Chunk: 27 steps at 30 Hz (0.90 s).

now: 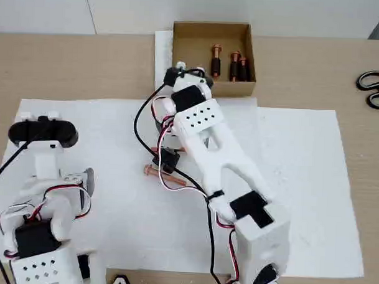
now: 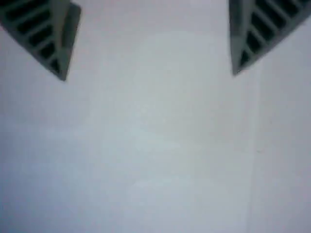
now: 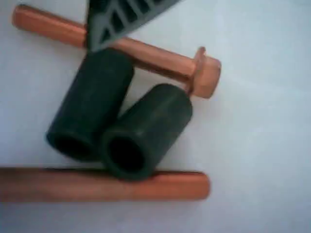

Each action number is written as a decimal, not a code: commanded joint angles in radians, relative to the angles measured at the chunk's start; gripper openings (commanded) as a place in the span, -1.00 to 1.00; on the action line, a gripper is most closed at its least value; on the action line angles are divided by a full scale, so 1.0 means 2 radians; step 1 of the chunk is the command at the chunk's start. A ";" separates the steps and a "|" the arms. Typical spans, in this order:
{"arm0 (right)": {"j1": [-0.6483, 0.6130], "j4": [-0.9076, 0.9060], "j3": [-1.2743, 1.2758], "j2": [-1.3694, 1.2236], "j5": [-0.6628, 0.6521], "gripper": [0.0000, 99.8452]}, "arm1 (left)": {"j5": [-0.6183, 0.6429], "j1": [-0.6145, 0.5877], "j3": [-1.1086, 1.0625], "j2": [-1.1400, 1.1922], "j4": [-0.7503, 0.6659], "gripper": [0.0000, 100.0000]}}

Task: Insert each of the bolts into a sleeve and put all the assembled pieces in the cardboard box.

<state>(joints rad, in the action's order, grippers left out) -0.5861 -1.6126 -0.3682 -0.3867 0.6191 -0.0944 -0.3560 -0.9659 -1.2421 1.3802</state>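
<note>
If you start with the high view, the cardboard box (image 1: 192, 61) at the far side of the surface (image 1: 55, 62) holds three assembled pieces (image 1: 234, 66). A loose bolt (image 1: 150, 170) lies on the white paper (image 1: 300, 183) beside the right arm (image 1: 220, 149).

Left wrist view: your left hand (image 2: 148, 73) is wide open over bare paper.

Right wrist view: two black sleeves (image 3: 92, 104) lie touching, side by side, between a flanged bolt (image 3: 160, 58) and another bolt (image 3: 102, 184). The right hand (image 3: 116, 19) overlaps the flanged bolt, and you can't tell if it's open or closed.
</note>
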 commanded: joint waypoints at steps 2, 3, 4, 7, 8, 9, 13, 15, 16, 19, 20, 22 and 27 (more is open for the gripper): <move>-0.011 0.006 -0.002 -0.012 0.005 -0.63 | -0.003 0.000 -0.002 -0.006 -0.005 -0.58; -0.016 0.006 -0.002 -0.012 0.005 -0.63 | -0.003 0.001 -0.003 -0.006 -0.006 -0.58; -0.020 0.006 -0.002 -0.013 0.005 -0.63 | -0.003 0.001 -0.003 -0.006 -0.006 -0.58; -0.033 0.013 -0.002 -0.016 0.005 -0.63 | -0.003 0.001 -0.003 -0.006 -0.006 -0.58; -0.037 0.016 -0.002 -0.016 0.005 -0.63 | -0.003 0.001 -0.003 -0.006 -0.006 -0.58; -0.039 0.021 -0.002 -0.016 0.005 -0.63 | -0.003 0.001 -0.003 -0.006 -0.006 -0.58; -0.043 0.030 -0.002 -0.017 0.005 -0.63 | -0.003 0.001 -0.003 -0.006 -0.006 -0.58; -0.043 0.030 -0.002 -0.024 0.005 -0.63 | -0.003 0.001 -0.003 -0.006 -0.006 -0.58; -0.043 0.030 -0.002 -0.029 0.005 -0.63 | -0.003 0.001 -0.003 -0.006 -0.006 -0.58; -0.043 0.030 -0.002 -0.044 0.003 -0.63 | -0.003 0.001 -0.003 -0.006 -0.006 -0.58; -0.043 0.030 -0.002 -0.049 0.003 -0.63 | -0.003 0.001 -0.003 -0.006 -0.006 -0.58; -0.043 0.031 -0.002 -0.059 0.003 -0.63 | -0.003 0.001 -0.003 -0.006 -0.006 -0.58; -0.040 0.038 -0.002 -0.074 0.002 -0.63 | -0.003 0.001 -0.003 -0.006 -0.006 -0.58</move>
<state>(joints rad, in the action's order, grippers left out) -0.6674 -1.5466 -0.3682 -0.5386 0.6191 -0.0944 -0.3560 -0.9782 -1.2421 1.3802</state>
